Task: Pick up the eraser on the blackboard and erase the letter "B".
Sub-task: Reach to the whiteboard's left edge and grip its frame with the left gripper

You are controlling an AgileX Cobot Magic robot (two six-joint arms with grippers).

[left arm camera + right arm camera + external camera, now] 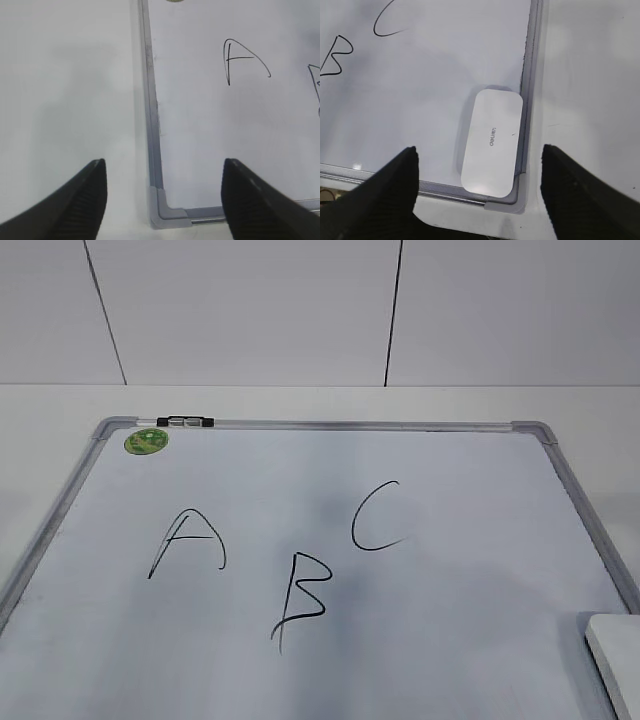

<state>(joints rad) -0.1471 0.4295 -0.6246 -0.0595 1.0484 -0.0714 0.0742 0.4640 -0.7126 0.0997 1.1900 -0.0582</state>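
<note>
1. The right pincer [477, 192] is spread wide and holds nothing; its two dark fingertips [385, 195] sit at the lower left and lower right of the right wrist view.
2. The eraser [491, 141] lies between those fingertips and above them in the frame, untouched. It rests flat, white side up with small grey lettering, in a corner of the blackboard [430, 95], its long right edge against the grey frame.
3. The letter "B" [335, 56] sits at the far left edge of that view, well apart from the eraser. The curved "C" [387, 22] is at the top.
4. The left pincer [165, 192] is likewise released and empty, its fingertips [82, 200] at the bottom of the left wrist view, astride a rounded corner of the board frame. The "A" [242, 61] is at the upper right, and the white surface [65, 90] fills the left.
5. In the exterior view, the "B" sits low in the centre, between "A" and "C". Part of the eraser shows at the lower right edge. A round green sticker [146, 441] sits at the upper left corner.
</note>
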